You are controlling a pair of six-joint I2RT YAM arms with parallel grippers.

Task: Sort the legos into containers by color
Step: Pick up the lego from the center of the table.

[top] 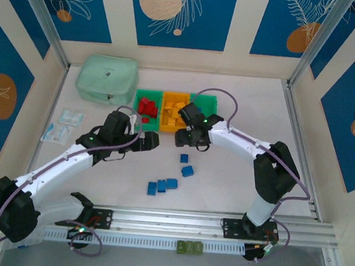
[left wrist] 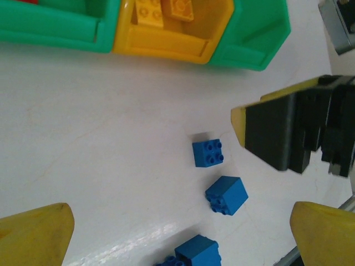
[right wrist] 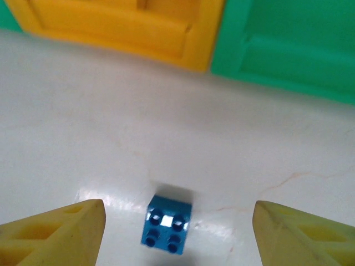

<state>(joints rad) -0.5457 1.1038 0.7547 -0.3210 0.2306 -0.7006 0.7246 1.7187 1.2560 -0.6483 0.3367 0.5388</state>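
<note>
right gripper point(right wrist: 178, 208) low over table point(top: 236, 176), fingers spread, grasping nothing; blue brick point(right wrist: 167, 225) lies between them, just near of bins, likely lined up for pick. left gripper point(left wrist: 183, 221) spread wide, empty, hovers over bare table in front of left bin. reds point(top: 146, 107) in left bin point(top: 136, 107), yellows point(top: 174, 111) in middle bin point(top: 168, 95); right bin point(top: 211, 100) likely for blue. table white, glossy, faintly cracked. walls point(top: 182, 14) cream with blue leaf panels; rail point(top: 219, 224) at near edge.
</note>
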